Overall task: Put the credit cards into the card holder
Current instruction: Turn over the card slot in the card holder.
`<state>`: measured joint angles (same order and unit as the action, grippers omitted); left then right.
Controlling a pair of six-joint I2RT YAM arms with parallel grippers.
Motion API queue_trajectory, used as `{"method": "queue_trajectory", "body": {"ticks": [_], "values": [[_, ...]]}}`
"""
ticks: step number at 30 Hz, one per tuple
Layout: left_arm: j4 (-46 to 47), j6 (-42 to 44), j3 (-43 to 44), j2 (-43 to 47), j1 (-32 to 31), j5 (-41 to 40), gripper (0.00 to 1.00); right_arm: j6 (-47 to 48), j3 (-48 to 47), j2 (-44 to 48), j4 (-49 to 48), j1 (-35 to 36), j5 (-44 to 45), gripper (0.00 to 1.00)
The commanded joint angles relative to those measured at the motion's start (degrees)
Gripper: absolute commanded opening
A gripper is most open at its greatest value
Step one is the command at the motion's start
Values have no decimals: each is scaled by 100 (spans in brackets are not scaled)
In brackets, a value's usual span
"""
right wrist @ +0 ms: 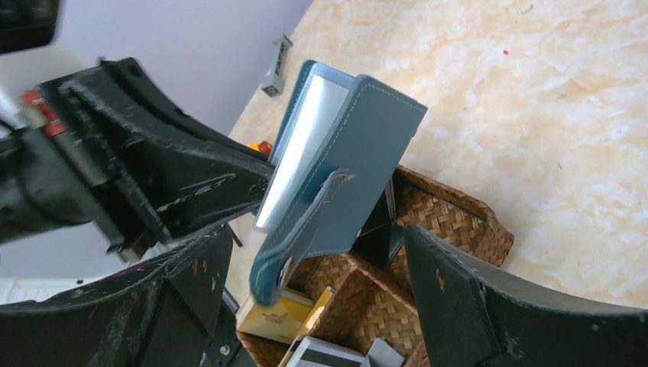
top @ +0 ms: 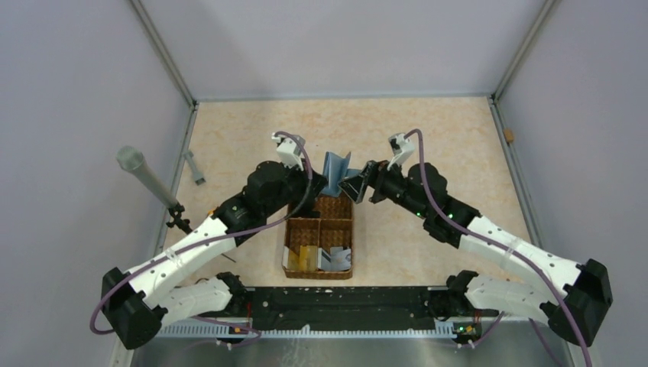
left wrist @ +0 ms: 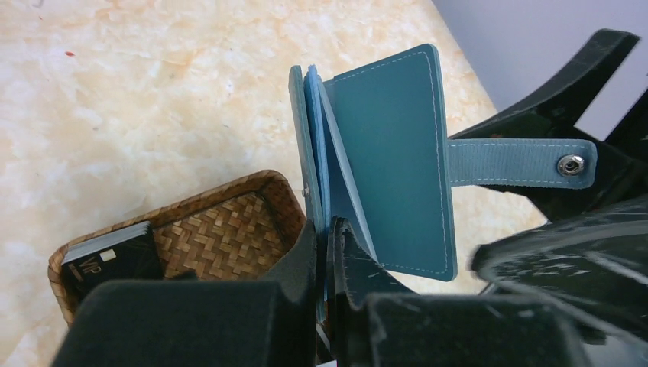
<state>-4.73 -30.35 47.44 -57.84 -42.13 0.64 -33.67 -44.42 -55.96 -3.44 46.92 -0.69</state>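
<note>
Left wrist view: the left gripper (left wrist: 328, 233) is pressed tight on the bottom edge of the teal card holder (left wrist: 390, 153), which stands upright above its fingers with the leaves fanned, the wicker basket (left wrist: 264, 182) just below and beside them. The right gripper (right wrist: 317, 256) is spread wide, a finger to either side of the holder, and the credit cards (right wrist: 284, 317) lie in the basket beneath it.

In the lower left of the left wrist view, a dark card (left wrist: 113, 258) is standing in a wicker basket (left wrist: 229, 225) and is showing the pale letters "VIP", tilted sideways. Nothing else is reading clearly in any view; other marks are appearing too blurred.
</note>
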Motion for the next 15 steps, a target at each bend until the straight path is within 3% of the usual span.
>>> {"method": "queue_trajectory", "body": {"ticks": [1,15], "values": [[-27,475,458,-157,-365,-1063,0,-392,-401,-424,-250,151,452,85],[-172,805,589,-438,-949,-1629,0,-910,-500,-994,-697,165,905,84]]}}
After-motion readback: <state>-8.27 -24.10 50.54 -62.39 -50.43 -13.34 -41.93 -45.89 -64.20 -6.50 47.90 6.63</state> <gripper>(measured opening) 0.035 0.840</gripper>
